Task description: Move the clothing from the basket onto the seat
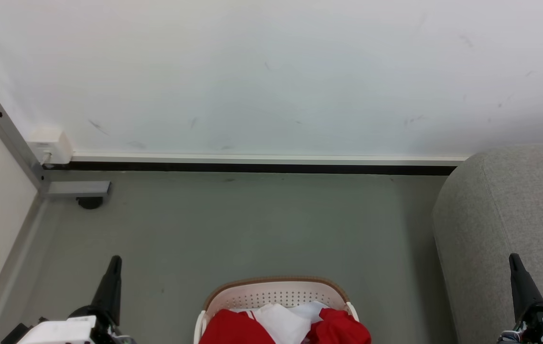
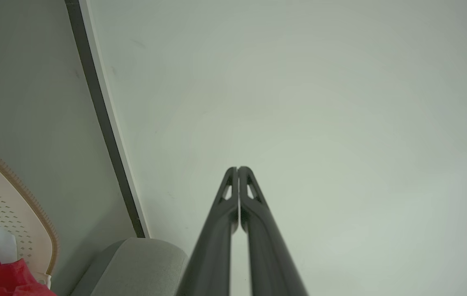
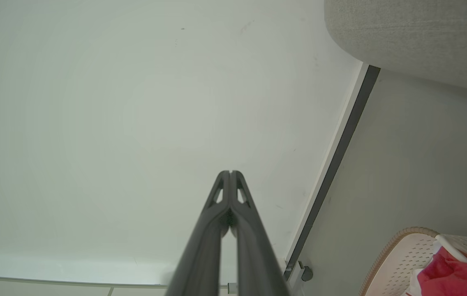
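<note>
Clothes point(image 1: 235, 329) sit in a heap inside the basket point(image 1: 276, 283). One red piece with white on it fills the left side of the basket. A plain red piece point(image 1: 341, 327) is bunched up on its right side. The basket is creamy white with little holes and a brown rim, and it stands on the grey floor point(image 1: 252, 224). The seat point(image 1: 515, 215), a big grey sofa, is off to the right of the basket, near it but not touching.

The left gripper point(image 1: 114, 262) hangs in the air to the left of the basket, well apart from it. Its two long dark fingers are pressed tight together and it has nothing in it. The right gripper point(image 1: 513, 259) hangs to the right of the basket, over by the sofa. Its fingers are squeezed together too, and it holds nothing.

Far behind the basket, the floor meets a white wall point(image 1: 271, 71) with a dark strip point(image 1: 252, 168) along the bottom. Back and to the left of the basket, a small white box point(image 1: 51, 145) sits low on that wall
</note>
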Motion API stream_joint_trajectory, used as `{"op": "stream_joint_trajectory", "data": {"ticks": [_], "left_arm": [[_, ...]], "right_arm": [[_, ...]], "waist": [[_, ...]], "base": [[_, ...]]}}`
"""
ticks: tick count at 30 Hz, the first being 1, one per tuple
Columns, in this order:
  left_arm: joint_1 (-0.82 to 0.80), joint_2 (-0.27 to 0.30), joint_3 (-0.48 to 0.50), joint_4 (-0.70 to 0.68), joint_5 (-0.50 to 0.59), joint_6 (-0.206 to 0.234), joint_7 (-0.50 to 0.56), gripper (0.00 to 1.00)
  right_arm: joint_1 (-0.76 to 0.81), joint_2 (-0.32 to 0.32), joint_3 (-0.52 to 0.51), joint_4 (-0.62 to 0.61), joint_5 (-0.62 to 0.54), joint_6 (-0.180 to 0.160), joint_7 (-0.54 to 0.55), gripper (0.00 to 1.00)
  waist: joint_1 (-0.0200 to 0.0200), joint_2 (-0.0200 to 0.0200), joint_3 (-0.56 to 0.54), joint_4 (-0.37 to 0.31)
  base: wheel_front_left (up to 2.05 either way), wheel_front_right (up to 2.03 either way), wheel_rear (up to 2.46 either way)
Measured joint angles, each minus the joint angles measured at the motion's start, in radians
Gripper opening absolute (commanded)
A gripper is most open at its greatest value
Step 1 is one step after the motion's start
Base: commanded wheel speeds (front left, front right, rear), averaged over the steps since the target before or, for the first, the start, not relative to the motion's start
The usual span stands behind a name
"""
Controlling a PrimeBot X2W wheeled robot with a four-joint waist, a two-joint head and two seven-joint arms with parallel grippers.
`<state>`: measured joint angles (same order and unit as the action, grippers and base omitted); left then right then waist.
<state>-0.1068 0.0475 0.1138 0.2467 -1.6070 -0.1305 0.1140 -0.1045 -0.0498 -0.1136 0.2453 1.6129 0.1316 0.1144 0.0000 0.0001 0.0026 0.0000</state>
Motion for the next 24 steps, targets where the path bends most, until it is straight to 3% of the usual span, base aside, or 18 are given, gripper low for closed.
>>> {"op": "stream_joint_trajectory", "data": {"ticks": [24], "left_arm": [[0.0,0.0,0.0,0.0,0.0,0.0,0.0,0.0]], "right_arm": [[0.0,0.0,0.0,0.0,0.0,0.0,0.0,0.0]], "waist": [[0.0,0.0,0.0,0.0]], "base": [[0.0,0.0,0.0]]}}
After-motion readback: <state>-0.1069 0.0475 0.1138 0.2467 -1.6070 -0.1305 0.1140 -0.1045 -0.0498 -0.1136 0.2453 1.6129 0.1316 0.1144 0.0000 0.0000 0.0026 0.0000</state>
